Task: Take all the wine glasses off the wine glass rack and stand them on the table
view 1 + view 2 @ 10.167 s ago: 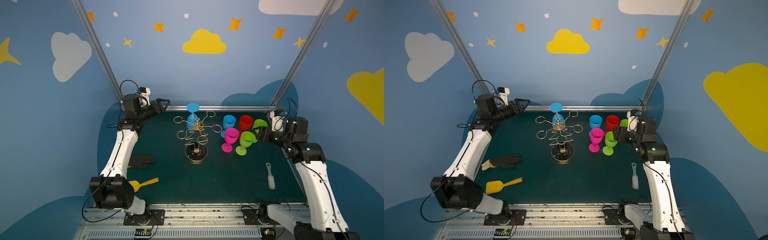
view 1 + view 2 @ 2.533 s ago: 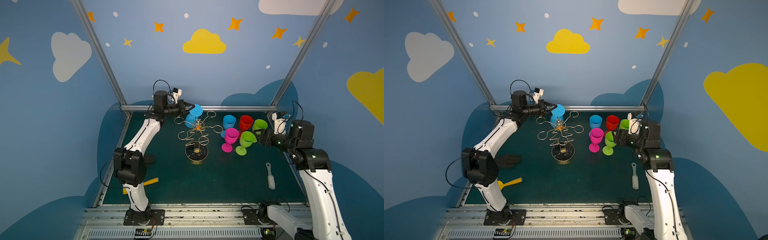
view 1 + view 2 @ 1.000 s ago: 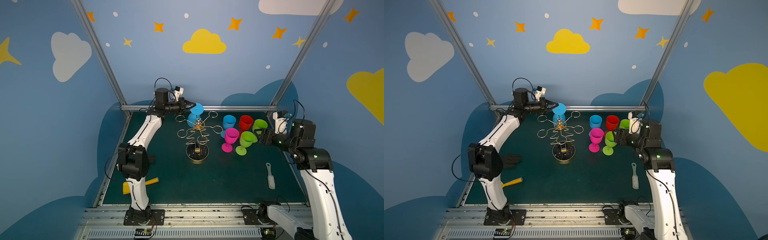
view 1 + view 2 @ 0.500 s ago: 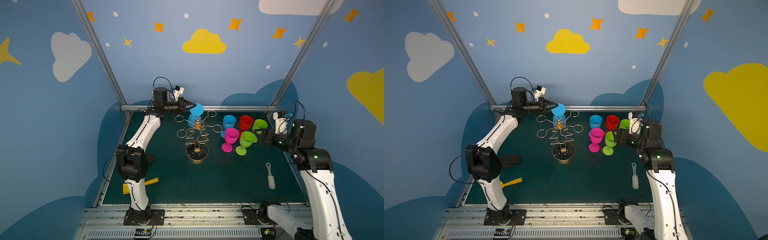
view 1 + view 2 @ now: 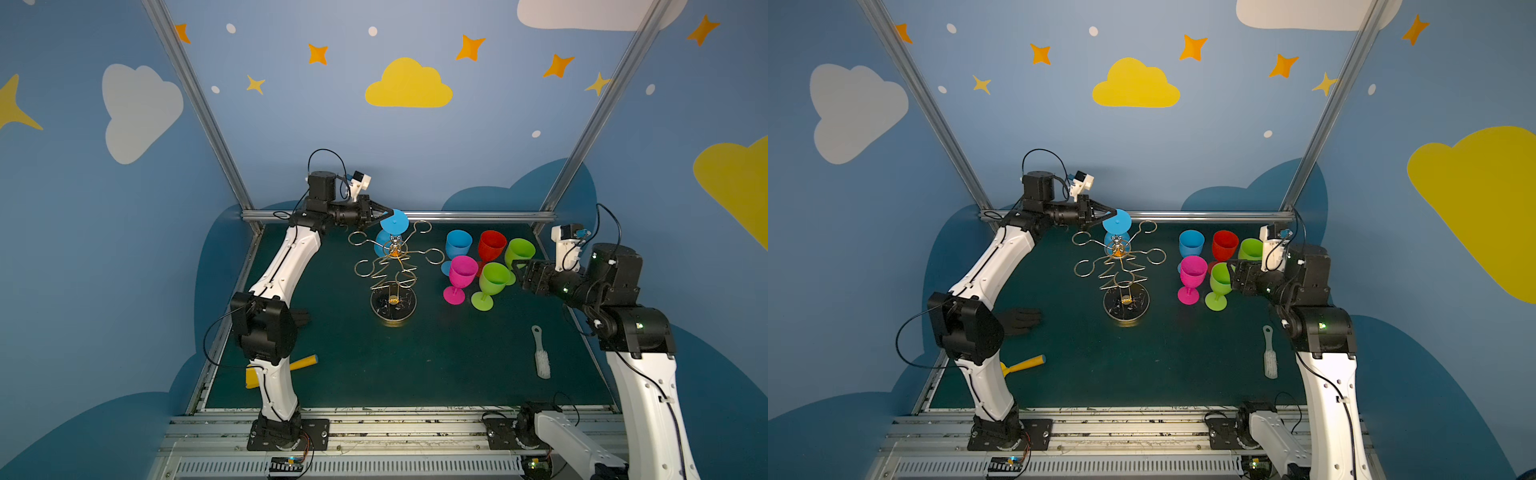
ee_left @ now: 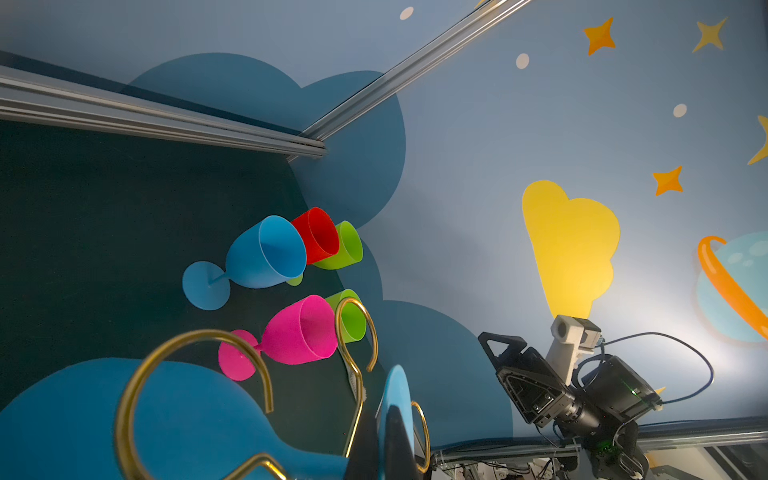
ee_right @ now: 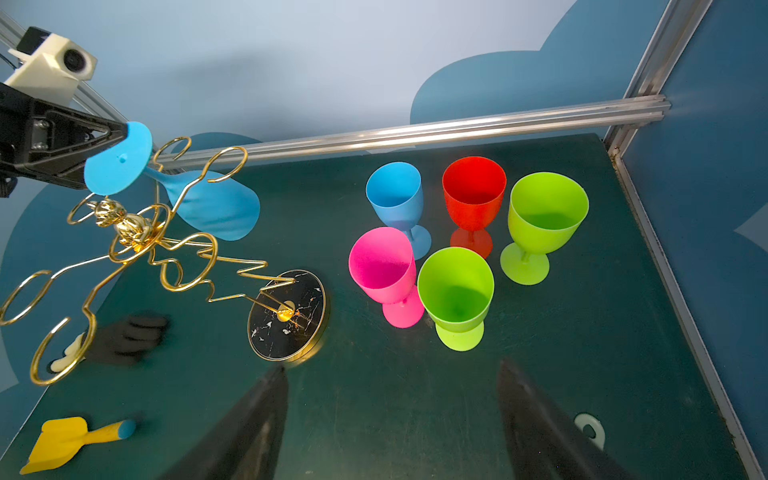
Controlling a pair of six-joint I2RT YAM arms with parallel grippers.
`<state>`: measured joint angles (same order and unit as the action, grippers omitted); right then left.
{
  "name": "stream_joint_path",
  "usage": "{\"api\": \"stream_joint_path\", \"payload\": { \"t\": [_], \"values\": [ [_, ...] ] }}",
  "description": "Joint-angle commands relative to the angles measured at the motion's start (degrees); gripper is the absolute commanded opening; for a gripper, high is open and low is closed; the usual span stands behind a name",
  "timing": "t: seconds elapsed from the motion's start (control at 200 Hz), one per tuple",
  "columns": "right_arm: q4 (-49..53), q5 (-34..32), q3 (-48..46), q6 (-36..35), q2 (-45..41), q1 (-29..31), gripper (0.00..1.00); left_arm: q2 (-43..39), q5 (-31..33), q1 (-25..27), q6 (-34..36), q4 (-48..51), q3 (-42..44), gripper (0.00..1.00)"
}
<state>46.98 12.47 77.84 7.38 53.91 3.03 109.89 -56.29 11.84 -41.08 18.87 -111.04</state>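
Your left gripper (image 5: 388,214) is pinched tight on the rim of the flat round foot of the blue wine glass (image 7: 216,208), a smooth matte plastic goblet with a thin stem and a rounded bowl. The glass is up at the rear loop arms of the wine glass rack (image 5: 392,266), at the back of the table near the rail. It is upside down and tilted: foot uppermost in the claw, long axis slanting off vertical, bowl mouth pointing down toward the mat. Gold wire crosses in front of the bowl in the right wrist view, so you can't tell whether the stem is free of its loop. The rack is shiny gold wire, curled open loops and zigzag bends on a thin post, with a knobbly gold finial and a round black marbled base (image 7: 286,316) with a gold edge. Your right gripper (image 7: 390,368) hangs wide open and empty, near five upright plastic goblets: pink (image 7: 382,266), two lime green (image 7: 455,286) (image 7: 546,212), red (image 7: 473,191) and blue (image 7: 395,191). All stand close together on the dark green mat (image 7: 415,395). A black glove (image 7: 124,336), a yellow scoop (image 7: 58,442) and a white brush (image 5: 540,353) lie well apart from the rack.
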Motion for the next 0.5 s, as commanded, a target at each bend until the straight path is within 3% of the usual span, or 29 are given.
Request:
{"api": "stream_joint_path", "payload": {
  "t": [0.0, 0.2, 0.496],
  "values": [
    [-1.49, -0.35, -1.26, -0.84, -1.38, -0.27, 0.78, 1.31, 1.02, 0.55, 3.84, 5.91, -3.33, 0.03],
    [-2.48, -0.34, -2.94, -1.34, -3.44, -0.25, 0.79, 3.87, 3.74, 0.89, 7.49, 14.15, -9.61, 0.03],
    [-3.41, 0.44, -4.37, -2.36, -4.98, -0.27, 0.79, 6.71, 4.55, 0.56, 6.36, 14.95, -13.83, 0.03]
  ]
}}
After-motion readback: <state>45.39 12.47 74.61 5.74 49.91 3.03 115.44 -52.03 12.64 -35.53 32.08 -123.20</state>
